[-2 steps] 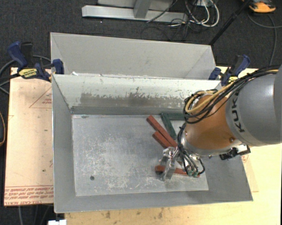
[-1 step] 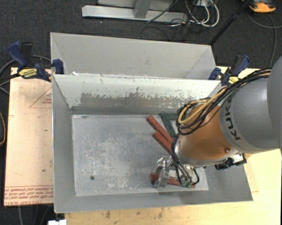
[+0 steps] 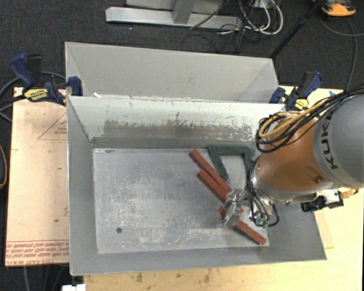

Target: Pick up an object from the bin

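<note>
The end effector [image 3: 232,213] hangs at the lower end of a long red-brown bar [image 3: 215,185]; a shorter red-brown bar [image 3: 253,234] lies just below-right of it. I cannot tell how wide it stands.

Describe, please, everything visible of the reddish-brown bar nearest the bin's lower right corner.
The reddish-brown bar is a long, narrow, straight strip with a matte look, perhaps plastic or painted wood. It lies flat on the floor of the bin near its lower right corner, slanting down to the right. Its upper end runs beneath the claw; whether they touch cannot be told.
</note>
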{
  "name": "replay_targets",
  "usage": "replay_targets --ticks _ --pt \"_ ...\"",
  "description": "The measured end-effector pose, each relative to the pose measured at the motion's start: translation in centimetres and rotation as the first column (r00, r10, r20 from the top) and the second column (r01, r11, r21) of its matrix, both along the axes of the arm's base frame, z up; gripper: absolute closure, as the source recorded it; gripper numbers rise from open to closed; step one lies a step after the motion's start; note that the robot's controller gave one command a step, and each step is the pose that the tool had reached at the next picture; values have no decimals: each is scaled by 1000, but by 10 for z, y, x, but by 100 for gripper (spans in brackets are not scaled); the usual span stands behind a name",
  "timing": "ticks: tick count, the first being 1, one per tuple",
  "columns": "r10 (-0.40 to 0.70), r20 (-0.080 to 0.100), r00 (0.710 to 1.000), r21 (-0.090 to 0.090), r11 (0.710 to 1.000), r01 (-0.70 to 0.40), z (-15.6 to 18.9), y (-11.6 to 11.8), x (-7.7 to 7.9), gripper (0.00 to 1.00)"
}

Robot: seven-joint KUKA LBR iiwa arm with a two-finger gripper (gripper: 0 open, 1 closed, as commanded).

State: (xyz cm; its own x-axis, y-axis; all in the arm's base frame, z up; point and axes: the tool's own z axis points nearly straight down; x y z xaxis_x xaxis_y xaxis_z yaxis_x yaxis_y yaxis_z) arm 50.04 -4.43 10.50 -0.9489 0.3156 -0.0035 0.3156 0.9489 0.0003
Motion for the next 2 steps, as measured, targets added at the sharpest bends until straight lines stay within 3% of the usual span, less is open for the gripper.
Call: replay_targets --ticks 1,2 --pt "-21 1 1000 2 1000 21 41 -1 -3 100" --pt "-178 3 984 1 984 178 61 -23 41 100"
